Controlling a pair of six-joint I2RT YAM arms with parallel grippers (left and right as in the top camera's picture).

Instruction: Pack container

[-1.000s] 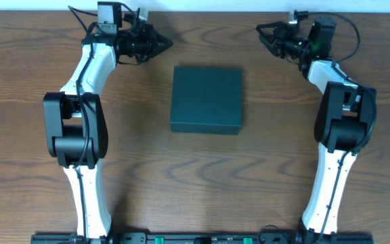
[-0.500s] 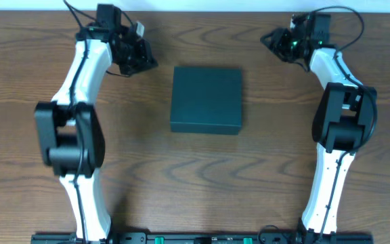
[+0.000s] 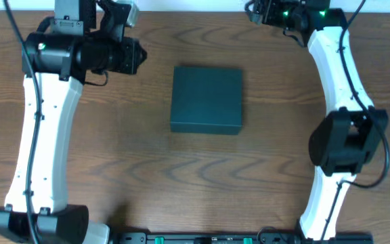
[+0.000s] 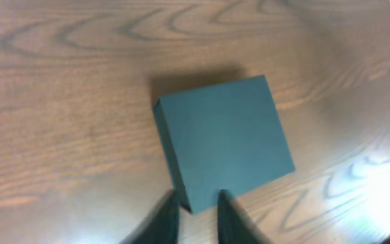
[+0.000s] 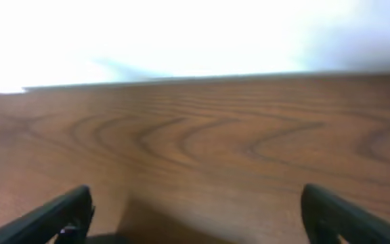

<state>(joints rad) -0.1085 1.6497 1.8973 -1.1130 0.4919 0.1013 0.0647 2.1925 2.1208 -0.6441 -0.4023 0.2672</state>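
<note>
The container (image 3: 206,99) is a dark teal-green square box with its lid closed, lying flat mid-table. The left wrist view looks down on the container (image 4: 223,141) from above. My left gripper (image 3: 135,56) hangs raised to the box's left, well apart from it. Its dark fingers (image 4: 164,220) stand a narrow gap apart, and nothing is between them. My right gripper (image 3: 252,10) is at the table's back edge, right of the box and away from it. Its fingers (image 5: 66,213) are spread wide over bare wood, and it holds nothing.
The wooden table (image 3: 181,176) ends at a white wall along its back edge (image 5: 195,78). The two arm bases (image 3: 202,237) sit at the front edge. No snack packets show in any view.
Both arms have risen and swung outward. The left gripper went from shut to slightly parted, and the right gripper moved to the back edge and spread wide. The box has not moved.
</note>
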